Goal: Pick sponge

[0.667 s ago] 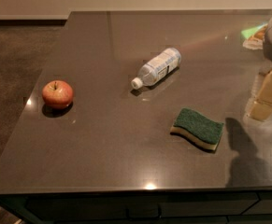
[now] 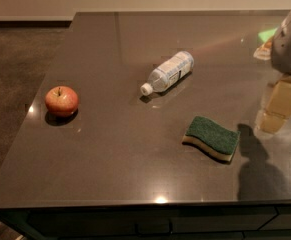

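- Since the sponge (image 2: 211,138) lies untouched, the step in hand is judged to be the approach. The dark table (image 2: 110,159) is the largest thing to be reckoned with. Its hard, glossy top offers no give, so a descent is best ended just at the surface rather than pressed into it.
- The gripper (image 2: 279,106) is seen at three o'clock in the view, hanging over the table's right side. It is placed at about two o'clock from the sponge, near it but apart. It is wide open, so an opening wider than the sponge's short side is already secured before anything is lowered.
- The water bottle (image 2: 167,73) is laid on its side at about eleven o'clock from the sponge, well apart. No detour is called for, provided the approach is made from the right.
- The sponge is found flat, green side up, at about four o'clock from the table's middle, near the front edge. Its long axis is turned from ten towards four o'clock. The grip is best set across the short side, over the middle, and closed gently, since the foam is likely to be squashed and may be tipped if caught at one end.
- The apple (image 2: 61,100) is set at about nine o'clock from the sponge, well apart, and need not be considered.
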### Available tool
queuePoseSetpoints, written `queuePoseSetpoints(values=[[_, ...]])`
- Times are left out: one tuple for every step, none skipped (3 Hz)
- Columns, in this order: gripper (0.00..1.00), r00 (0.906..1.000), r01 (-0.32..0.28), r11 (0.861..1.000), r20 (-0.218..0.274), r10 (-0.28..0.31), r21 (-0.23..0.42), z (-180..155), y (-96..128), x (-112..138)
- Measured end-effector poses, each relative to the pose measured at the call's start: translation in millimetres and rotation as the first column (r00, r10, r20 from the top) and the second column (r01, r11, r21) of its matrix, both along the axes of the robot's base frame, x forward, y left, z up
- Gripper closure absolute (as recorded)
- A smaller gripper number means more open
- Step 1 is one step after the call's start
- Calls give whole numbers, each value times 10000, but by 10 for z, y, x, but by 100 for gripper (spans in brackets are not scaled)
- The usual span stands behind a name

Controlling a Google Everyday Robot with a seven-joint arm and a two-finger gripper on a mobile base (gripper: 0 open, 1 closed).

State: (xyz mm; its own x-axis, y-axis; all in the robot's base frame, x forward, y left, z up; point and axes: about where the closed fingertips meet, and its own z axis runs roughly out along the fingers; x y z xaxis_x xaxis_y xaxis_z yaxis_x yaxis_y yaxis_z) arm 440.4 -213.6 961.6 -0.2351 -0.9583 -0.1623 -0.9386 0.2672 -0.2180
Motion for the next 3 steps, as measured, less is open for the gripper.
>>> queuePoseSetpoints(values=[[0,9984,19,9998,-557,-29,-184,-273,115,-13],[0,9966,-134,9994,-814,106,-328,-530,261,-41],[0,9955,-15,9999,-944,5,-109,-796,363,-93]])
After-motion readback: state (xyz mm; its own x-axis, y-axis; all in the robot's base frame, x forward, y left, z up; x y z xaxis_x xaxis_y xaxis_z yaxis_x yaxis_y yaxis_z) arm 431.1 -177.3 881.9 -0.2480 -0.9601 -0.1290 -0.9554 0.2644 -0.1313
